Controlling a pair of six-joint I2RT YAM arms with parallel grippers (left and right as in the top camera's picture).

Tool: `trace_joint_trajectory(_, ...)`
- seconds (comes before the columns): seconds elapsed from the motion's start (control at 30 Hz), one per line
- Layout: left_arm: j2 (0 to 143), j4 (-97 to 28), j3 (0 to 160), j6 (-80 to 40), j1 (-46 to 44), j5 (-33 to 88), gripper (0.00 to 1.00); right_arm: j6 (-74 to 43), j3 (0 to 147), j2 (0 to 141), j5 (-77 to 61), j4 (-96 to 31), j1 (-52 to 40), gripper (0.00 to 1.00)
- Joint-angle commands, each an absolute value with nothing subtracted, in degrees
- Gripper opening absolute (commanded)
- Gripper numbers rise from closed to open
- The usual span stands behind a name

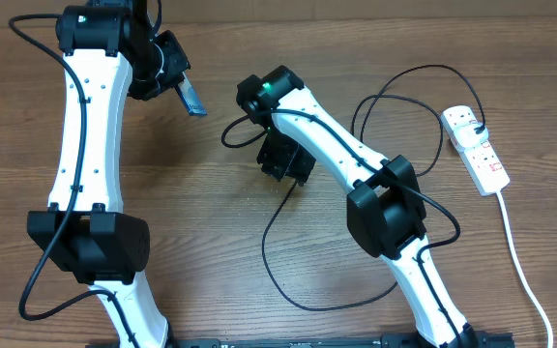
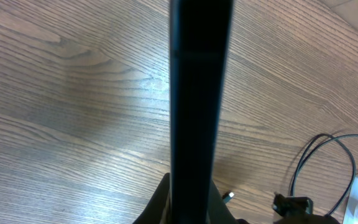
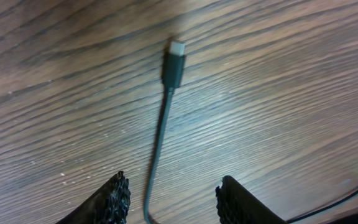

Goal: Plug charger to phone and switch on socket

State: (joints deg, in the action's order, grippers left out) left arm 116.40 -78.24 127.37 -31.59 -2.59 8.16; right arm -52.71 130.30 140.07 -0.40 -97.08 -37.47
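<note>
Fingers of right gripper (image 3: 173, 200) stand apart, gripping nothing, straddling the cable of the charger (image 3: 159, 130); connector tip (image 3: 174, 61) lies flat on the surface (image 3: 291, 93) just ahead, seemingly lined up for a pinch behind the tip; fingers of left gripper (image 1: 178, 85) clamp the phone (image 1: 193, 100), raised off the surface, lower edge angled toward the right arm, presumably to present its port; socket (image 1: 477, 145) lies well apart at far right, black plug (image 1: 479, 129) apparently seated in it; no writing legible.
</note>
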Motion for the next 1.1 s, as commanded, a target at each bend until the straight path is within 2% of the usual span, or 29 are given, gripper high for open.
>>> trace_joint_trajectory(0.0,116.2,-78.0,128.0,-31.5,-2.7,9.0,0.04,-52.2,128.5,134.8,1.9,-97.1,-36.5,0.47)
trace_joint_trajectory(0.3,116.2,-77.7,128.0,-30.2,-2.7,9.1,0.04,-51.0,119.5,125.0,3.0,-96.6,-36.4,0.47)
trace_joint_trajectory(0.5,116.2,-77.1,128.0,-30.3,-2.7,9.6,0.04,-50.8,108.5,122.5,-2.2,-83.0,-36.4,0.47)
trace_joint_trajectory(0.7,116.2,-77.3,128.0,-30.2,-2.7,10.8,0.04,-52.8,100.6,122.5,-2.2,-73.3,-36.1,0.34)
trace_joint_trajectory(1.07,116.2,-77.4,128.0,-30.2,-2.7,11.0,0.04,-53.6,93.8,122.9,-1.2,-63.1,-33.1,0.33)
